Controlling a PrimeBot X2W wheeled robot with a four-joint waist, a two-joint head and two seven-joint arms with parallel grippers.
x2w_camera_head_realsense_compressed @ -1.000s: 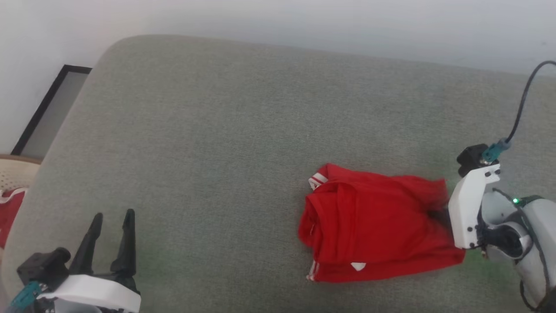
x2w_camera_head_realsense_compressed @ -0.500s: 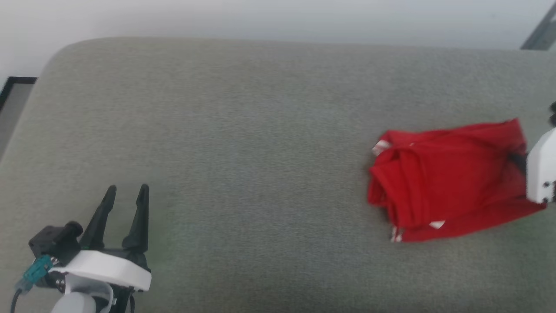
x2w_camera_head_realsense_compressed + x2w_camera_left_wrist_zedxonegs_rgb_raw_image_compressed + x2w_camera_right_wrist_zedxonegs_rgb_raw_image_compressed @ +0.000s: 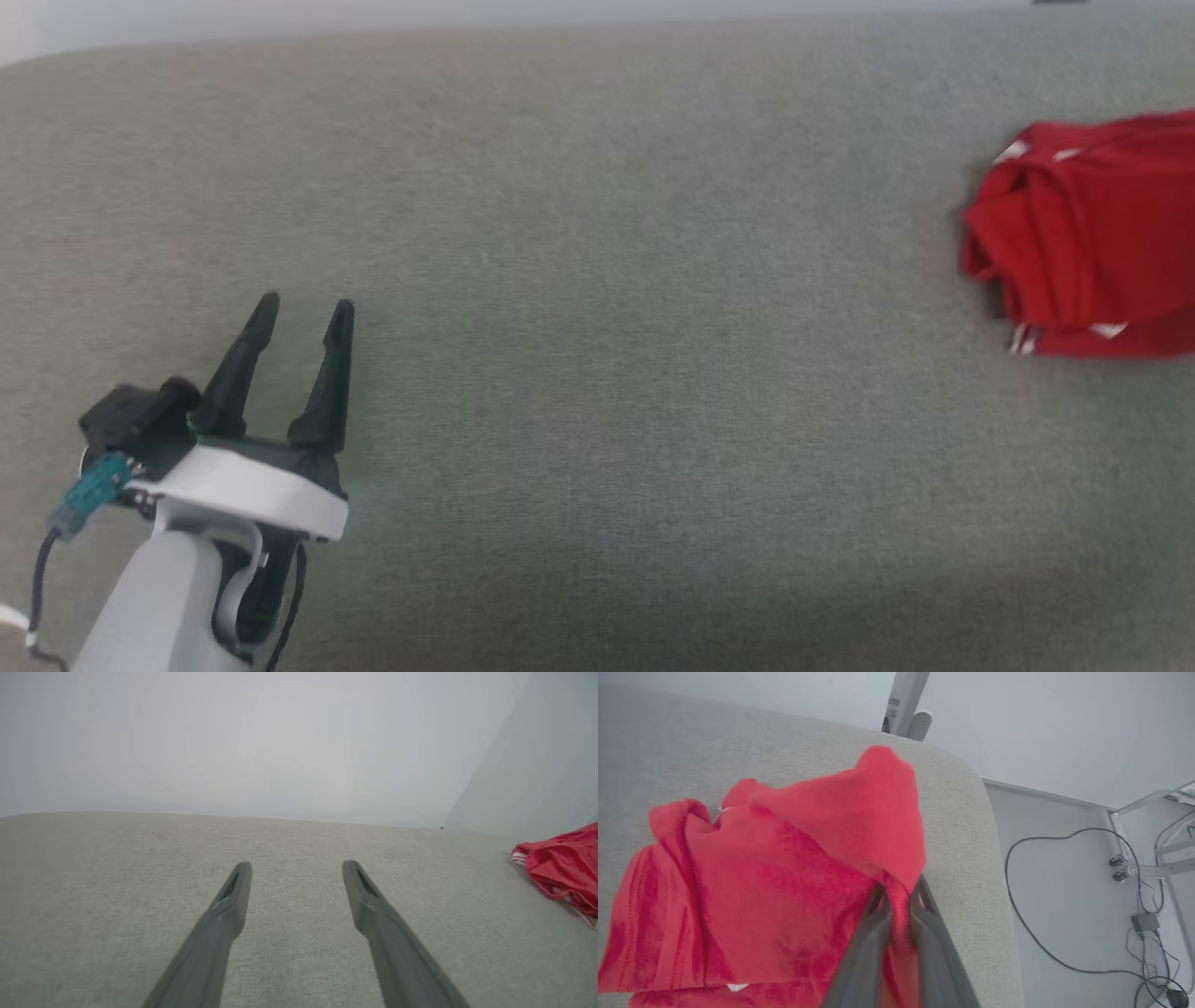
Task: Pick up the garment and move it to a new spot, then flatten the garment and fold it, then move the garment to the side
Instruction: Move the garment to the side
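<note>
The garment (image 3: 1092, 238) is a folded red bundle with white trim, lying at the right edge of the head view on the grey cushion (image 3: 607, 327). It shows again at the right edge of the left wrist view (image 3: 565, 868). In the right wrist view my right gripper (image 3: 899, 896) is shut on a fold of the red garment (image 3: 784, 882), whose cloth bunches up over the fingers near the cushion's right end. My left gripper (image 3: 301, 313) hovers open over bare cushion at the lower left, far from the garment, with nothing between its fingers (image 3: 233, 896).
The cushion's rounded right end (image 3: 971, 812) drops off to a pale floor with black cables (image 3: 1045, 896) and metal frame legs (image 3: 1139, 863). A grey post (image 3: 903, 704) stands behind the cushion. A pale wall (image 3: 280, 742) runs behind.
The head view has swung right, and the garment, carried further right, now sits at its right edge. The right gripper still holds the garment's right end. The left gripper stays open.
</note>
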